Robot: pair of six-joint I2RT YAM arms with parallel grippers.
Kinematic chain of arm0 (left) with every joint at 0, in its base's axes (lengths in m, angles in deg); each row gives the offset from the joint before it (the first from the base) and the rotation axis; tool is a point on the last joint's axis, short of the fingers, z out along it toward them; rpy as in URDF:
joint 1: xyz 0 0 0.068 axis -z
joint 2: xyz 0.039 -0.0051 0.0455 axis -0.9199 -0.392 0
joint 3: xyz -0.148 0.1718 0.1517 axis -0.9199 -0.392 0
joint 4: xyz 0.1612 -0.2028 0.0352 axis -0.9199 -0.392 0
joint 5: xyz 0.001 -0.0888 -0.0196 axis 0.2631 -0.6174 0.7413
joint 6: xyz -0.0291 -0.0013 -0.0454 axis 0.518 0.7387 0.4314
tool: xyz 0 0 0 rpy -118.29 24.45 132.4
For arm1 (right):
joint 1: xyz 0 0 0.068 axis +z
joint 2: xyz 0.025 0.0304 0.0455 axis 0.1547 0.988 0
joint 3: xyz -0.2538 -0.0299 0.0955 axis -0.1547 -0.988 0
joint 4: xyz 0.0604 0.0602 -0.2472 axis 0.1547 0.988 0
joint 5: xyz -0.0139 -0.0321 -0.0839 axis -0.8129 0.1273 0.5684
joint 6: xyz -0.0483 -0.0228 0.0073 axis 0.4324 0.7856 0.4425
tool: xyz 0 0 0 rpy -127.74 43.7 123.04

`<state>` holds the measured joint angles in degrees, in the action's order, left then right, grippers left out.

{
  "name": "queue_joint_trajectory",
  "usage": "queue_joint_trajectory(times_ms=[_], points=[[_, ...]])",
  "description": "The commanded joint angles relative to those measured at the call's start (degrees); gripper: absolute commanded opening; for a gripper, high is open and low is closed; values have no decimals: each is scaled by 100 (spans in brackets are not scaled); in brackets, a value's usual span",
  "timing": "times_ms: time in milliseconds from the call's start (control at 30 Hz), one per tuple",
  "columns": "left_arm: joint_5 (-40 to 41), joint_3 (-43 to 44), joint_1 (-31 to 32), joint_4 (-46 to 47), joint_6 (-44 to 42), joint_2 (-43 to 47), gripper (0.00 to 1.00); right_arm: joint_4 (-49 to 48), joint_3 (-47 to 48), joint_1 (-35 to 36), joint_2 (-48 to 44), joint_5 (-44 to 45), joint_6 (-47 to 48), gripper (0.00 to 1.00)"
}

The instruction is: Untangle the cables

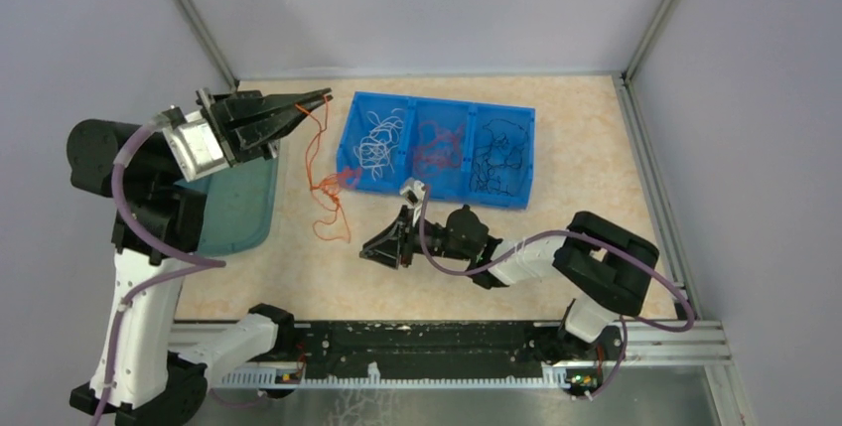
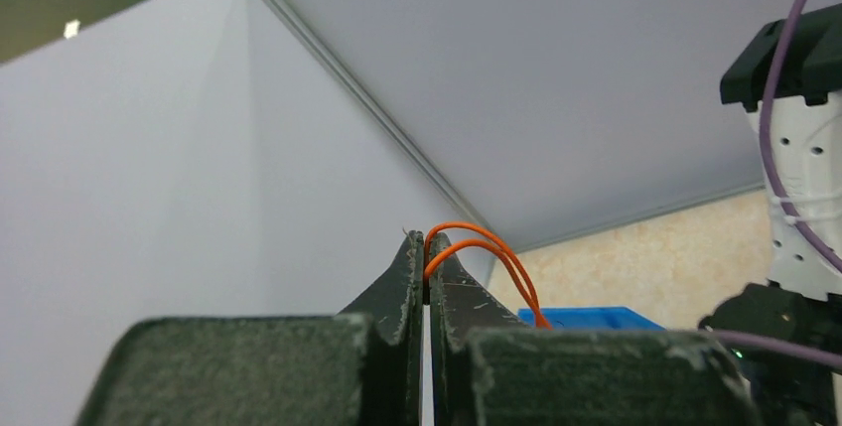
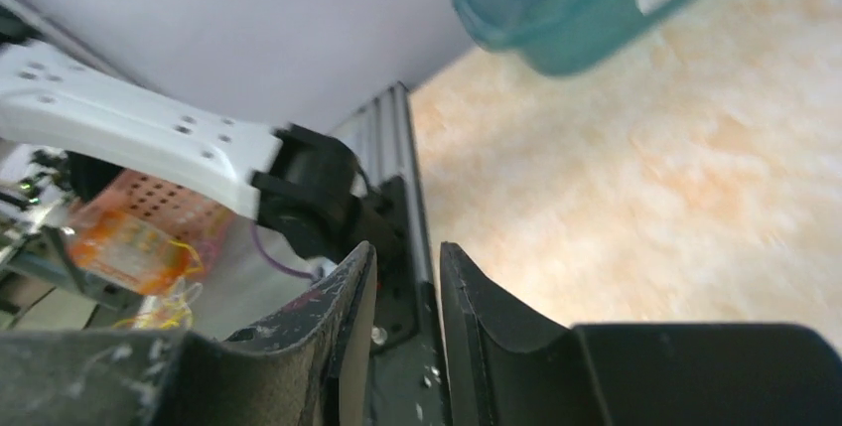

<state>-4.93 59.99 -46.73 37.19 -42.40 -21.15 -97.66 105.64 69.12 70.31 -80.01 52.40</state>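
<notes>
Closest to the lens is my left claw [image 2: 425, 247], two dark tapered fingers pressed together on a loop of thin red-orange wire strand [image 2: 477, 247], held high. Far below it spreads the beige speckled tabletop [image 1: 586, 198]. Behind and under the claw sits the teal translucent plastic tub [image 1: 243, 213]. Past the claw's tip, to the right, is the blue three-compartment plastic tray [image 1: 347, 143], holding white curly strands [image 1: 382, 138], red strands [image 1: 440, 146] and black strands [image 1: 499, 153], one colour to a bay. From the claw the strand hangs down to an orange tangle [image 1: 328, 193] hanging in the air in front of the tray's near left corner. My right claw [image 1: 372, 250], low and just right of that tangle, stands slightly parted with nothing between its fingers. I judge these wires featherlight, springy and quick to snag or slip; a free end outside the knot looks the best hold, pulled gently
</notes>
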Motion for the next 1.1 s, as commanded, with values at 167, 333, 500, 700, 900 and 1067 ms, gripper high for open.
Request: queue_joint_trajectory(times_ms=[167, 333, 500, 700, 900, 1067], points=[[10, 574, 29, 135, 184, -5, 0, 1272, -483, 37, -756, 820, 1120, 46], [-341, -119, 29, -383, 75, 323, 1, 2473, 16, -348, -2470, 793, 1614, 63], [-399, -879, 29, -411, 208, 647, 1, 3428, 1019, -442, -3234, 617, 2240, 67], [-515, -1232, 29, -406, 418, 766, 0, 3242, 1660, -442, -3052, 87, 2082, 66], [-504, -1307, 29, -535, 298, 800, 0, 2378, 2000, -339, -2503, -210, 1541, 60], [-515, -1376, 29, -550, 265, 839, 0, 2262, 2319, -133, -2134, -215, 1526, 59]])
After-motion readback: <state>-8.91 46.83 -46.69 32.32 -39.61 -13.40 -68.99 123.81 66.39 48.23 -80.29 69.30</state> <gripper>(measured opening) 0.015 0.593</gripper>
